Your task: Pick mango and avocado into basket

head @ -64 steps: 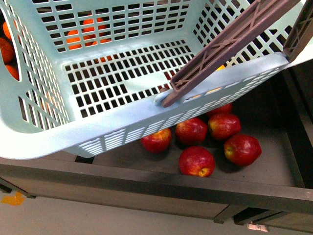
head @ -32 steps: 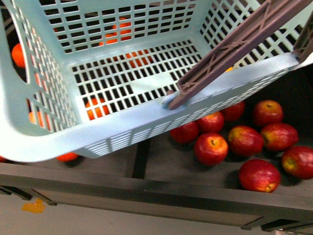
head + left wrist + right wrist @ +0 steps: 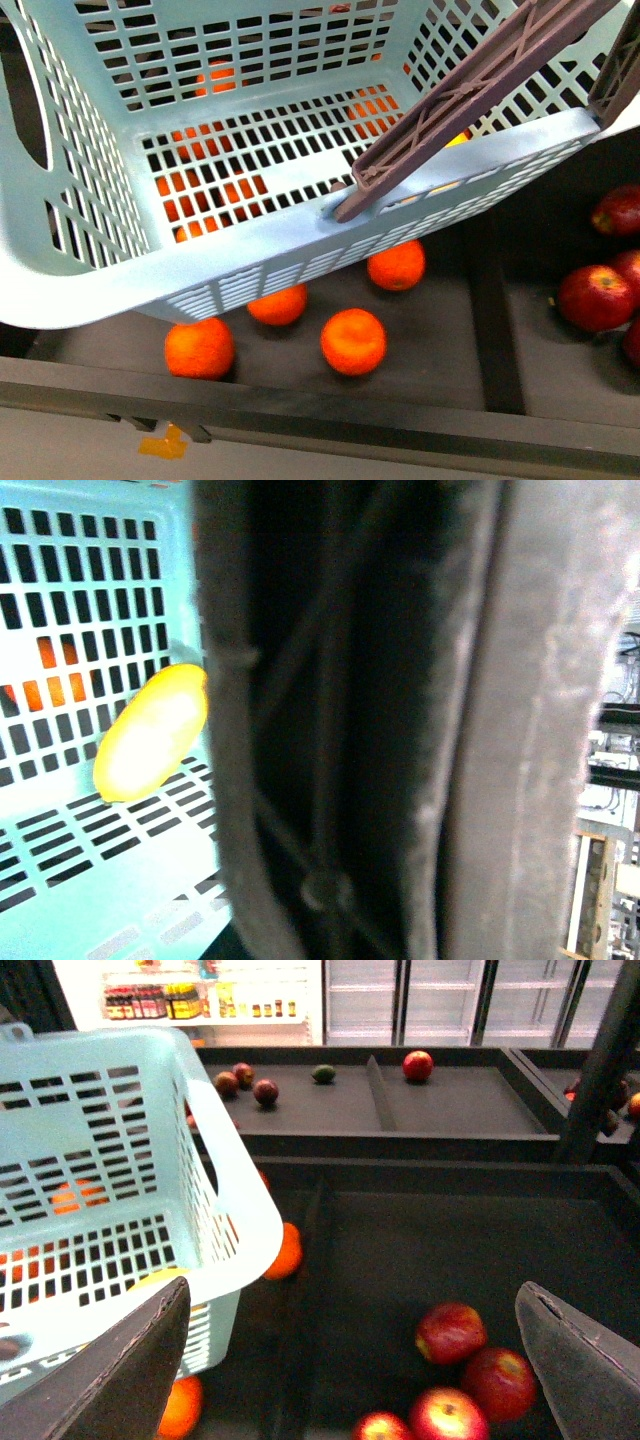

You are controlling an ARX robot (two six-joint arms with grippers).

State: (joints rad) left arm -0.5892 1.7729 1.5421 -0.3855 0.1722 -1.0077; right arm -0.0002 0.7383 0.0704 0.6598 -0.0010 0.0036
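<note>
Four oranges (image 3: 352, 341) lie loose in a dark display bin (image 3: 440, 350), each apart from the others. A raised divider (image 3: 492, 320) separates them from the red apples (image 3: 596, 297) in the next compartment. A small orange scrap (image 3: 163, 443) lies on the pale floor (image 3: 60, 445). The right wrist view shows a farther bin (image 3: 450, 1100) with a lone apple (image 3: 418, 1064) in its right compartment. Behind it stand a bottle shelf (image 3: 165, 1002) and glass-door coolers (image 3: 450, 1000).
</note>
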